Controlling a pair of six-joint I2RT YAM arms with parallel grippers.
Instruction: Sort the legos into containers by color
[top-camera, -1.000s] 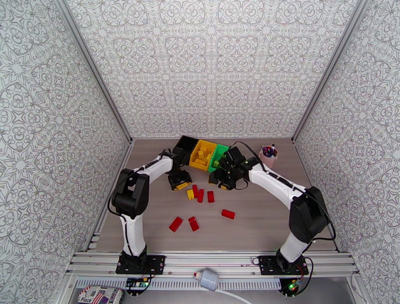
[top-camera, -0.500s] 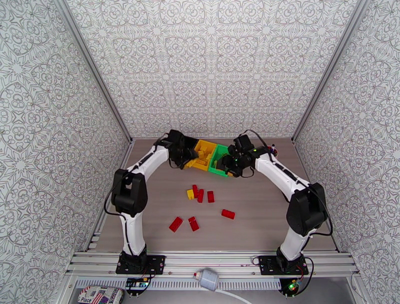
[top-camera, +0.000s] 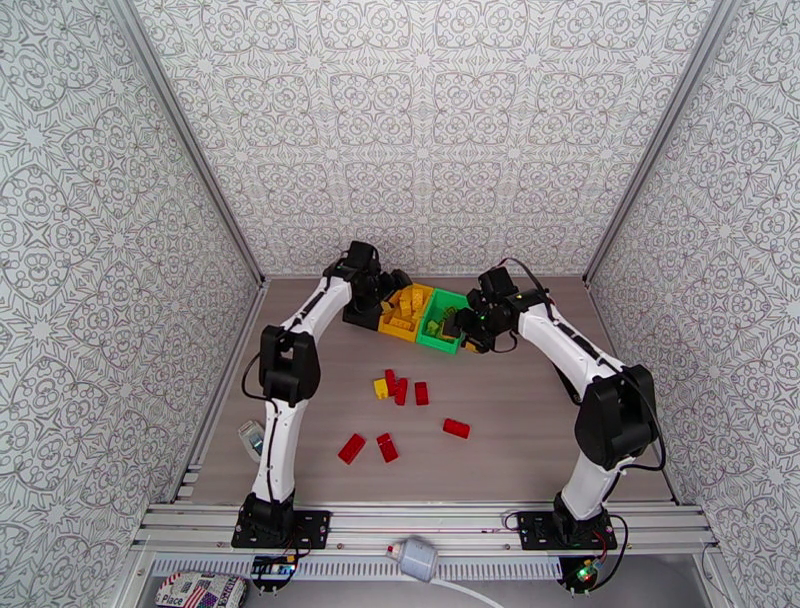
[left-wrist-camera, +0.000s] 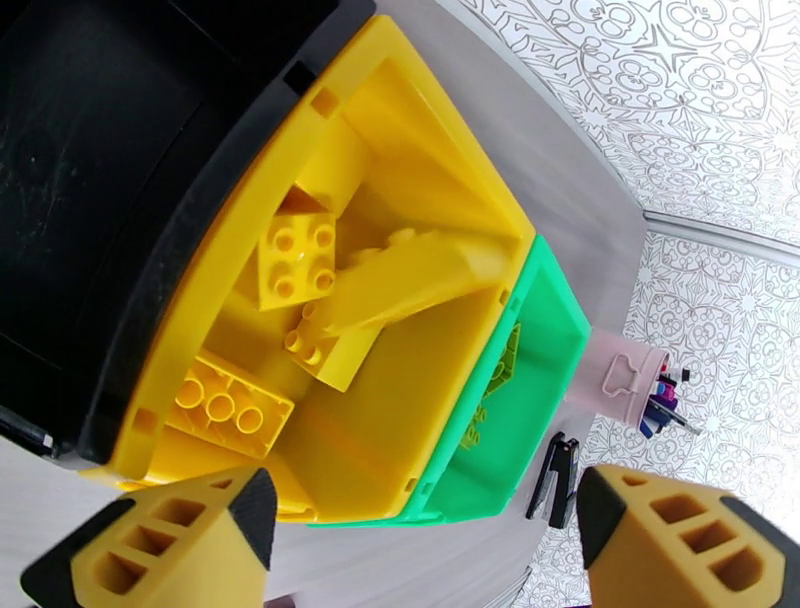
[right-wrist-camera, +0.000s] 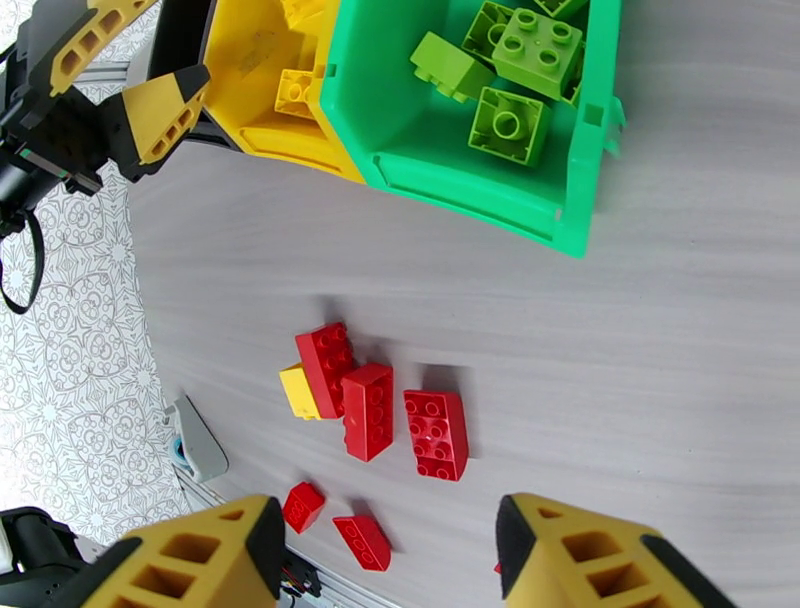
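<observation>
Where the left arm (top-camera: 310, 325) stretches to the far side of the table (top-camera: 520, 450), the left jaws hang above the left end of the row of bins (top-camera: 398, 330), spread wide with nothing between them. Under them the three bins sit wall against wall: the black bin (left-wrist-camera: 100, 150) at the left, the yellow bin (left-wrist-camera: 440, 160) in the middle, the green bin (left-wrist-camera: 550, 330) at the right. Several yellow legos (left-wrist-camera: 297, 258) lie heaped in the yellow bin; one square piece shows four studs, and a long smooth-sided piece leans tilted across the others. In the green bin lie light green legos (right-wrist-camera: 528, 48), one with studs up. The right arm (top-camera: 560, 345) comes in from the other side, and the right jaws hover close by the green bin's right wall, parted and gripping nothing. Just beyond that bin stands a pink cup (left-wrist-camera: 600, 350) of pens (left-wrist-camera: 665, 400).

Nearer the arms, loose legos lie on the bare table, well apart from the bins. At the left, two red legos (top-camera: 351, 448) lie side by side with a gap between them. Farther back and a little to the right sits a tight cluster: one yellow lego (right-wrist-camera: 298, 390) touching a red lego (right-wrist-camera: 325, 362), a second red (right-wrist-camera: 368, 410) against that one, and a third red (right-wrist-camera: 435, 435) just beside it. At the right, on its own, lies one more red lego (top-camera: 456, 428).
</observation>
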